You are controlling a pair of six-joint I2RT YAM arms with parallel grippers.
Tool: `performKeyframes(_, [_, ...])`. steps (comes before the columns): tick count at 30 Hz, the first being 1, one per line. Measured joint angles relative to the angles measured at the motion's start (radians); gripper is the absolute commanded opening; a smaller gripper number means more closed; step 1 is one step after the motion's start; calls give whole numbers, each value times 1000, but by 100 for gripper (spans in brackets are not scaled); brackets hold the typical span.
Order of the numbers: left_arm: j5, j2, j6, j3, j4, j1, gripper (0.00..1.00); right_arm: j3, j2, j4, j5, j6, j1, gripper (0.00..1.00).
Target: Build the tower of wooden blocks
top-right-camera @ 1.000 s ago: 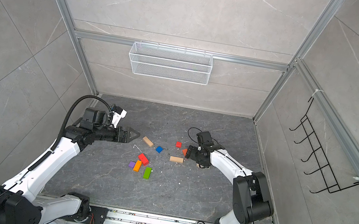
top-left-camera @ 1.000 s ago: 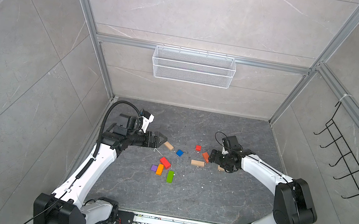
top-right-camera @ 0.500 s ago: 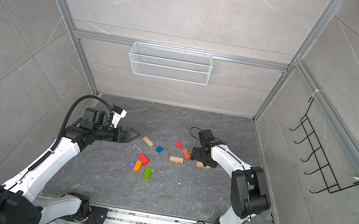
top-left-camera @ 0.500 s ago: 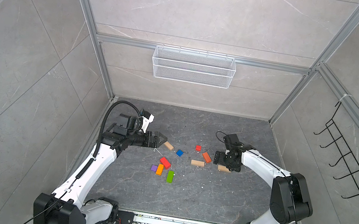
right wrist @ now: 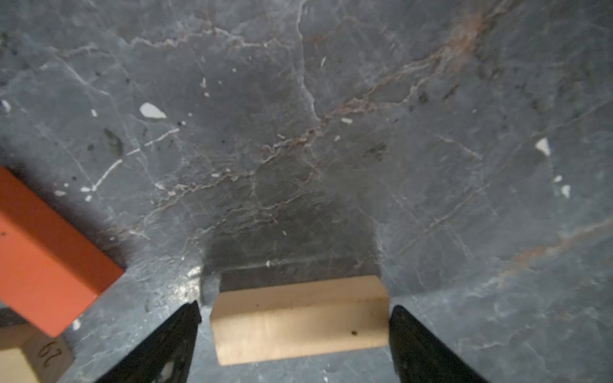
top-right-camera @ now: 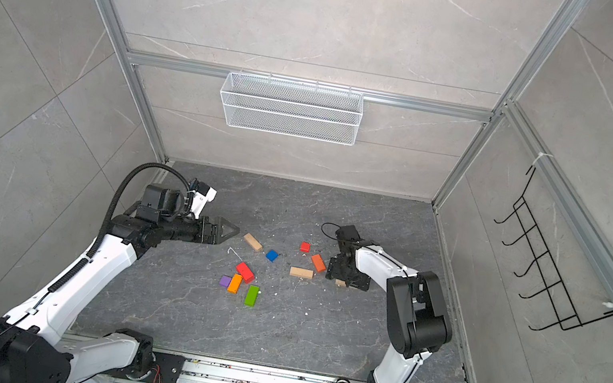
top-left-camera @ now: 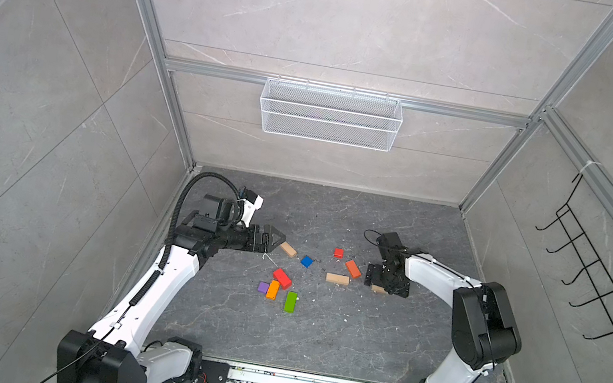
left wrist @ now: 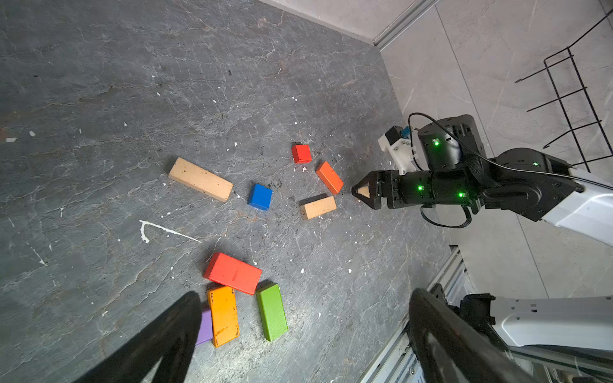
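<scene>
Plain tan block point(right wrist: 298, 325), a short bar, lies flat on the dark floor point(right wrist: 331, 132) near an orange bar point(right wrist: 43, 252). Its long axis runs finger to finger of the right gripper point(right wrist: 294, 306): jaws apart, straddling its ends, slight gap on one side. Left gripper point(top-left-camera: 275, 237) spread wide.

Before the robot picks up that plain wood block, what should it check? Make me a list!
1. Right claw straddles the plain tan wooden block: ok.
2. Claw squeezing it tight: not ok, a gap shows on one side.
3. Block lying flat on the grey stone floor: ok.
4. Orange oblong wooden block clear of the claw: ok.
5. Left claw open and empty: ok.
</scene>
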Motion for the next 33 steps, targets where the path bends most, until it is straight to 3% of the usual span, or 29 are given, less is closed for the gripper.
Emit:
performKeyframes(9, [0,0,0,0,0,-1,100,0,14,15,-8,11,-2,80])
performKeyframes(24, [0,0,0,0,0,-1,100,-7,8,29,-19,14,-5,63])
performKeyframes(33, [1,0,0,0,0,-1,100,-31,-93,-9,-50,10,-4,57])
